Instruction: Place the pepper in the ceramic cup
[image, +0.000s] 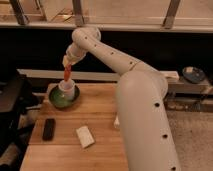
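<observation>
**Above the cup, pepper being released point-down**

At the far left corner of the wooden table (102, 112), the gripper (67, 64) hangs in the air over the crockery, opening to release the pepper (67, 74). The pepper is red-orange and tapered and is roughly upright below the opening fingers, narrow tip downward. Its tip sits just above the wide mouth of the ceramic cup (66, 91); whether it touches the rim cannot be told from this angle.

The ceramic cup is white and rounded and stands upright inside the green bowl (62, 99), which rests on the tabletop near the left edge. The cup fills much of the bowl, with the green rim showing around its lower sides.

The white arm (112, 57) reaches in from the right, its bulky forward segment filling the lower right of the view and covering part of the table. From a rounded joint at the top it bends down and left to the gripper.

Nearer the camera on the table, a black remote (49, 128) lies flat by the left edge, well apart from the bowl. To the right of it a white rectangular block (85, 136) lies flat at a slant, apart from both the remote and the bowl
</observation>
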